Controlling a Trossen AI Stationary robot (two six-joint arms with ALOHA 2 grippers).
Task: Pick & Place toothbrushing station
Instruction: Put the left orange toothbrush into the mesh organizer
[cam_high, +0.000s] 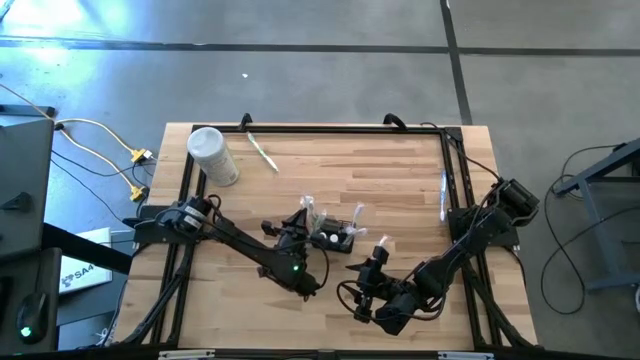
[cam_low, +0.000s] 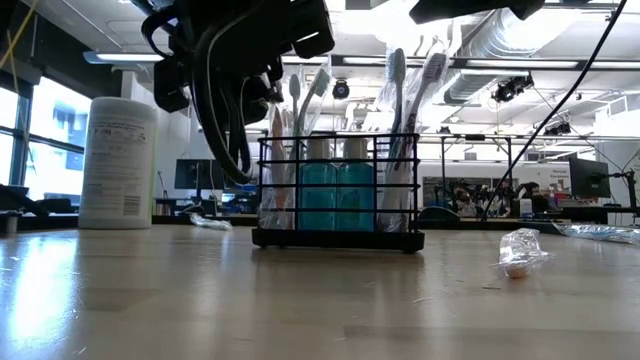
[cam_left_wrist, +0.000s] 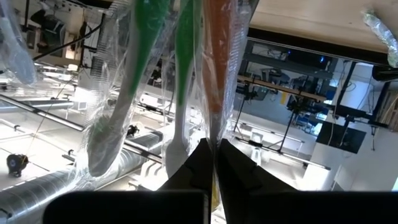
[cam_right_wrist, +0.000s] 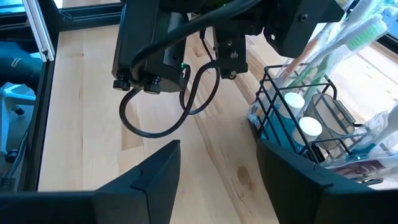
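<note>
A: List what you have, largest first.

B: Item one, the wooden surface (cam_high: 400, 180). Item two, the white lidded canister (cam_high: 212, 155) at its far left corner. Item three, your toothbrushing station (cam_low: 338, 190), a black wire caddy standing upright mid-surface, holding teal bottles and wrapped toothbrushes (cam_left_wrist: 186, 74). Item four, a loose toothbrush (cam_high: 262, 152) near the far edge.

A: And the grippers?

B: Your left gripper (cam_left_wrist: 214, 163) is pressed together on the toothbrush wrapping, above the caddy. Your right gripper (cam_right_wrist: 217, 168) is half open just beside the caddy, not touching.

A: Risks?

B: Pull the wrapping and you may tip the caddy. The arms are close; you could collide.
</note>
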